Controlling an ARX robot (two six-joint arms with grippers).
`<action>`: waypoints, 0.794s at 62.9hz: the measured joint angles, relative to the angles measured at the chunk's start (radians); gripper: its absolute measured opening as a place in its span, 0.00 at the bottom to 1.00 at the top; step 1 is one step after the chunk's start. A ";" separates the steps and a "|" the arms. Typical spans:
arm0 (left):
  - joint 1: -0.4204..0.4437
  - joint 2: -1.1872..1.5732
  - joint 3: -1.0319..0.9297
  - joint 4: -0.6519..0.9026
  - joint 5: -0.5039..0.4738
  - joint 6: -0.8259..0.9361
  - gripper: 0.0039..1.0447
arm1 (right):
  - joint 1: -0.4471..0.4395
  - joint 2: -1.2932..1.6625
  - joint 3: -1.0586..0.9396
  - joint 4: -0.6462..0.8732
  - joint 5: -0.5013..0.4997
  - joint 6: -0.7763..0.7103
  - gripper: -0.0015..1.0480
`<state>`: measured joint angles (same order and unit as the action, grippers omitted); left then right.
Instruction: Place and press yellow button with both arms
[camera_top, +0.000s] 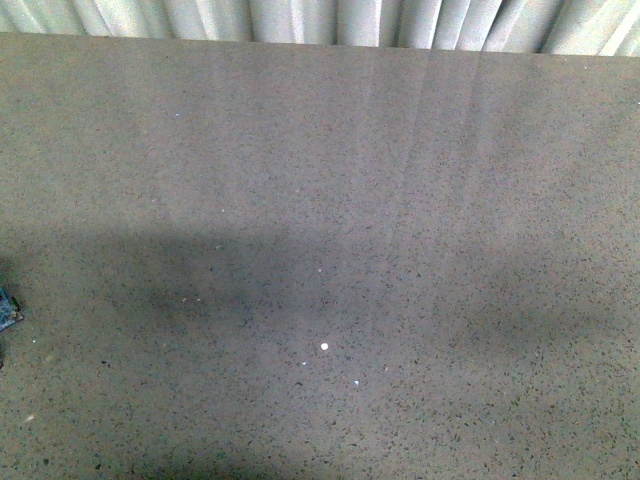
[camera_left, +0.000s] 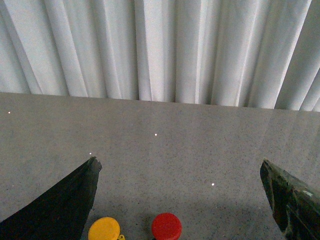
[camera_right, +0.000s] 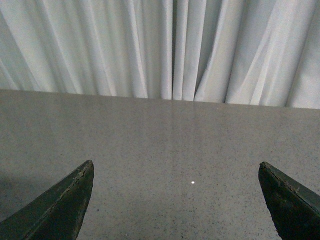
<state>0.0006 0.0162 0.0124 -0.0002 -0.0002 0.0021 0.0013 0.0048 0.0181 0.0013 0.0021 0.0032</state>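
The left pincer (camera_left: 179, 161) is spread wide. The yellow button (camera_left: 104, 230) sits on the speckled counter (camera_left: 160, 150) close below it, near one finger (camera_left: 60, 210) and just beside a red button (camera_left: 166, 226). The right pincer (camera_right: 175, 164) is also spread wide above the counter. In the front view, a white curtain (camera_top: 320, 20) hangs along the counter's twelve o'clock edge.

The left tool (camera_left: 180, 164) is hovering over the speckled grey worktop (camera_left: 200, 135), its jaws standing wide apart. Between them the yellow button (camera_left: 104, 230) is sitting just beside a red button (camera_left: 166, 226). White curtains (camera_left: 165, 50) are hanging behind.
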 joint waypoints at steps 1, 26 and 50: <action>0.000 0.000 0.000 0.000 0.000 0.000 0.91 | 0.000 0.000 0.000 0.000 0.000 0.000 0.91; 0.000 0.000 0.000 0.000 0.000 0.000 0.91 | 0.000 0.000 0.000 0.000 0.000 0.000 0.91; 0.000 0.000 0.000 0.000 0.000 0.000 0.91 | 0.000 0.000 0.000 0.000 0.000 0.000 0.91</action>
<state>0.0006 0.0162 0.0124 -0.0002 -0.0002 0.0021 0.0017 0.0048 0.0181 0.0013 0.0021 0.0032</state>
